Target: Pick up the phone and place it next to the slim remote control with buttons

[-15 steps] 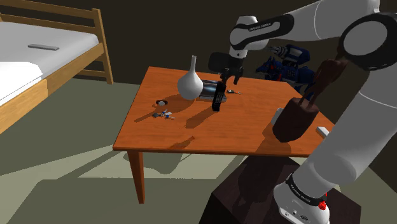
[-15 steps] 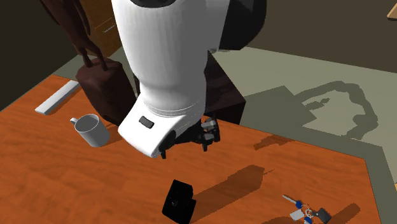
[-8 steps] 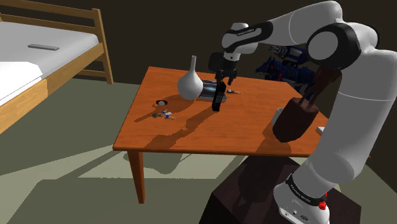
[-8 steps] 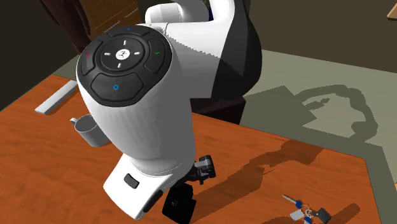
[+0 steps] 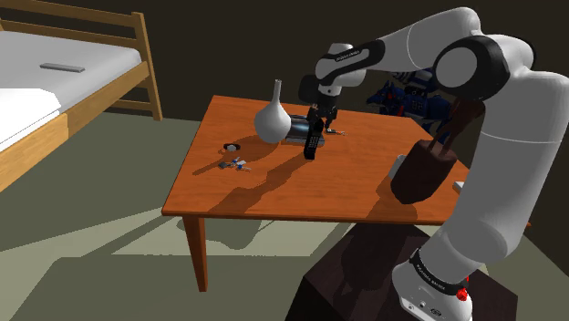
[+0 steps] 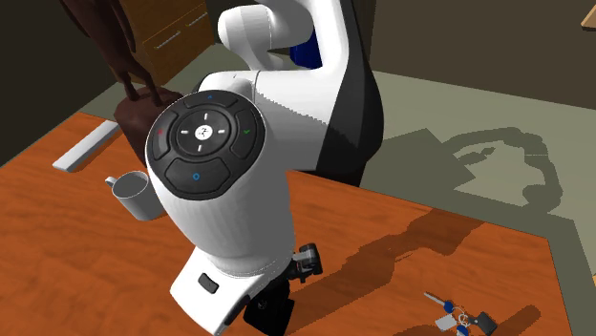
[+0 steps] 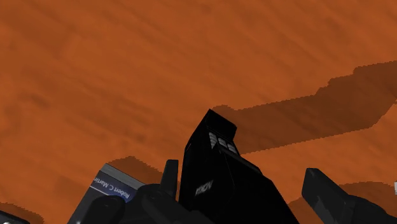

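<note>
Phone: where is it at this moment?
In the shoulder view the black phone stands on the orange table, just to that view's right of the white vase, directly beneath the open claw.

Black phone — orange-brown table, white vase.

The black phone stands nearly upright, well apart from the slim pale remote.

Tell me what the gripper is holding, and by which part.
Nothing is held. The gripper is open, its fingers straddling the standing black phone's upper end, one finger clearly apart from it.
</note>
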